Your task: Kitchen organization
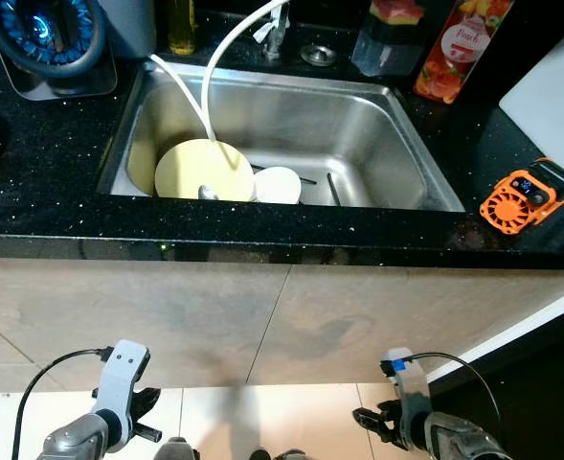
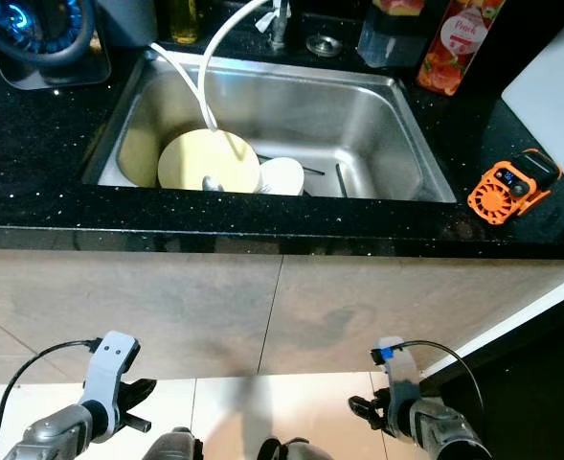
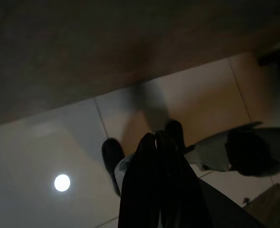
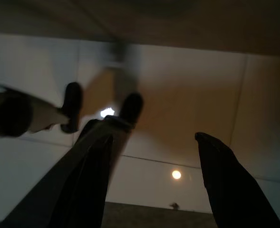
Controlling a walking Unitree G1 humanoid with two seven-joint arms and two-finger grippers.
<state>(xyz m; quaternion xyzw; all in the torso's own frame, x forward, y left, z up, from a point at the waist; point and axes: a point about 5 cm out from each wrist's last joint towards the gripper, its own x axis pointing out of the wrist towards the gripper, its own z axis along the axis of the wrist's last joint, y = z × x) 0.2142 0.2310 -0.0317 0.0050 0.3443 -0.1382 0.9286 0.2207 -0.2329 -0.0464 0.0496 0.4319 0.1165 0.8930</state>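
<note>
a: what's ahead of the grippers?
b: well above and beyond both, the black speckled counter [image 1: 52, 163] and its steel sink [image 1: 358, 144]. in the sink, a pale yellow plate [image 1: 205, 171], a small white bowl [image 1: 278, 186] just beside it, and a white hose [image 1: 226, 53] curving in.
a: and the arms?
b: both hang low by the tiled floor. the left gripper [image 3: 158, 142] has its fingers pressed together, empty; the right gripper [image 4: 154, 147] has fingers spread wide, holding nothing.
a: which step?
b: i'd judge it the approach, nothing handled yet. next calls for raising an arm over the rim toward the dishes.
a: anything smaller?
b: an orange gadget [image 1: 529, 195] up off the right gripper's side.
</note>
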